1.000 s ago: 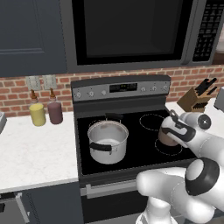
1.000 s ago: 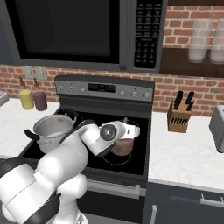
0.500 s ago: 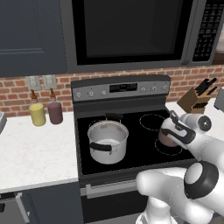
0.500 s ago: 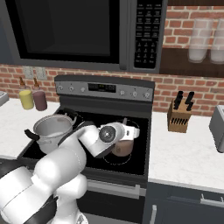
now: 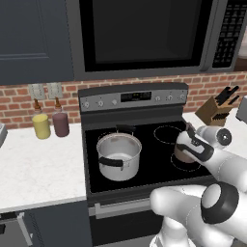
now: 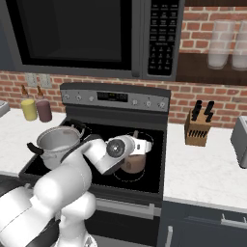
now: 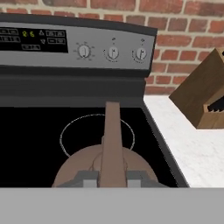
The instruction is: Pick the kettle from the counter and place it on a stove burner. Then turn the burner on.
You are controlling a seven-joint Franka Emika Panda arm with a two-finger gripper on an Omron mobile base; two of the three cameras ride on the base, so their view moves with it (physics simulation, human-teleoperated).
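Observation:
The small brown kettle point(image 5: 181, 153) point(image 6: 133, 164) stands on the front right stove burner point(image 5: 187, 169) point(image 6: 126, 177) of the black glass cooktop. My gripper point(image 5: 190, 141) point(image 6: 140, 147) point(image 7: 113, 178) is right above it. Its two fingertips press against either side of the kettle's thin arched handle point(image 7: 113, 135). The brown body point(image 7: 83, 166) shows below the handle in the hand view. Beyond it lies the pale ring of the rear right burner point(image 7: 65, 131). The white counter point(image 7: 192, 148) runs along the right of the stove.
A larger silver pot point(image 5: 118, 153) point(image 6: 58, 141) occupies the front left burner. Several knobs point(image 7: 113, 53) sit on the stove's back panel. A knife block point(image 5: 217, 108) point(image 6: 197, 130) stands on the right counter, two bottles point(image 5: 50, 124) on the left, a toaster point(image 6: 240, 140) far right.

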